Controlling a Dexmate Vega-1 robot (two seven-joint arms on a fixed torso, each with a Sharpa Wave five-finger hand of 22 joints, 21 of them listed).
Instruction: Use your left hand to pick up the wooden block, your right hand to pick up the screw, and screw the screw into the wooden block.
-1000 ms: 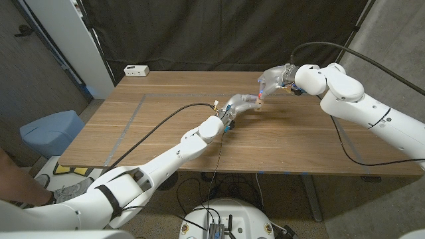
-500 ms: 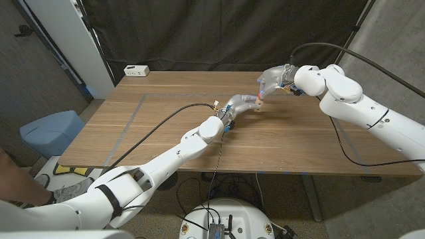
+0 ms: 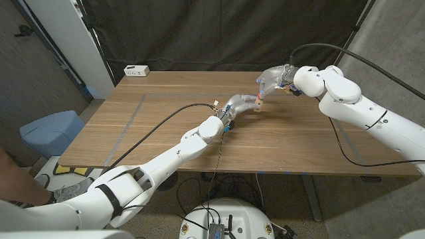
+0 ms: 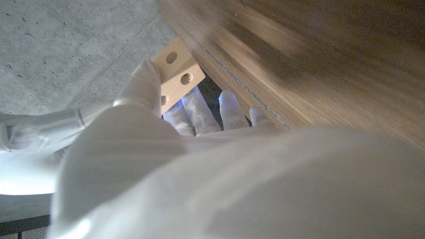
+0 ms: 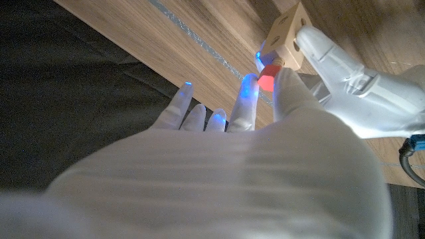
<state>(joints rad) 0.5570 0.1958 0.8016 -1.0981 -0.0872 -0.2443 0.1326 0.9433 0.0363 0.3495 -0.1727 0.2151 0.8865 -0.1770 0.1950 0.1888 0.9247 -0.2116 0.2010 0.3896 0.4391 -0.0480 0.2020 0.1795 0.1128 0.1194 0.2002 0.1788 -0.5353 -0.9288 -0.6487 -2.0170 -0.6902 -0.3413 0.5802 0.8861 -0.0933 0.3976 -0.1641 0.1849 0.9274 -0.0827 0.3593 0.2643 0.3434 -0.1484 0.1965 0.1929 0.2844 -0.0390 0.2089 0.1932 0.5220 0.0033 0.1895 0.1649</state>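
My left hand [image 3: 240,104] holds the small pale wooden block [image 3: 257,104] above the middle of the table [image 3: 166,119]. The block [image 4: 175,69] shows round holes in its faces in the left wrist view, gripped by my left fingers [image 4: 143,83]. My right hand [image 3: 271,81] is right behind the block and pinches a red-headed screw [image 5: 268,77] between thumb and a finger. The screw's tip sits against a face of the block [image 5: 287,34]. The left hand [image 5: 358,86] holds the block from the other side.
A white power strip [image 3: 136,70] lies at the table's far left corner. A blue bin [image 3: 50,133] stands on the floor to the left of the table. Black cables trail from both arms across the table.
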